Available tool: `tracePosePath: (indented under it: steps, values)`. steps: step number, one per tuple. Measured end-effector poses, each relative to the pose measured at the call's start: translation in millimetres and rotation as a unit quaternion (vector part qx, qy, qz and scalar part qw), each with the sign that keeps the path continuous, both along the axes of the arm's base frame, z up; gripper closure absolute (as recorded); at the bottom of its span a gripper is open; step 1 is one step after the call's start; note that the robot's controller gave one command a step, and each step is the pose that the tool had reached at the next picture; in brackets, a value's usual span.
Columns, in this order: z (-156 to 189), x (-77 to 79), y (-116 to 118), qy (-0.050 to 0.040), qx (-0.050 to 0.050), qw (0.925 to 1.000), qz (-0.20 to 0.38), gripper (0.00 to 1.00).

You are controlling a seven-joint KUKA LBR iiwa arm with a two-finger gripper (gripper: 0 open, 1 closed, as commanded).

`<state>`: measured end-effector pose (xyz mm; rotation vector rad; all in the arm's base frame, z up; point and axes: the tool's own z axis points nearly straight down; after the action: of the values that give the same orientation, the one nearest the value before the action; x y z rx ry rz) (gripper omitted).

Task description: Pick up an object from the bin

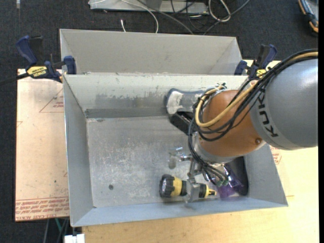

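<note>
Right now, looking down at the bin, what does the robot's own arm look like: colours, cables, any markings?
The arm's big rounded silver-grey link carries black KUKA lettering on its side. Next comes a smooth orange dome-shaped wrist cover, with cream and black cables looped across it. A small grey metal gripper is mounted under the cover.

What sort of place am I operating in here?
Likely a robotics lab: a KUKA arm over a grey metal bin of loose items, cables strewn on dark carpet behind.

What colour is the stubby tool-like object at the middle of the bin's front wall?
The object is yellow and black; camera view.
</note>
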<state>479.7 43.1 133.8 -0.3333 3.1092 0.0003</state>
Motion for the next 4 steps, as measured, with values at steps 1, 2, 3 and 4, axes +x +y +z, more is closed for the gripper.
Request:
tracePosePath:
  steps: [1,2,3,4]
  values:
    - [-35,-0.8,-20,0.0004,0.003,0.9947,-0.103,0.00]
    - [-61,4.2,-5,-0.0082,0.002,0.9995,-0.030,0.00]
    - [-64,1.9,13,-0.0001,0.004,0.9946,-0.104,1.00]
    - [-64,1.8,13,-0.0002,0.004,0.9946,-0.104,1.00]
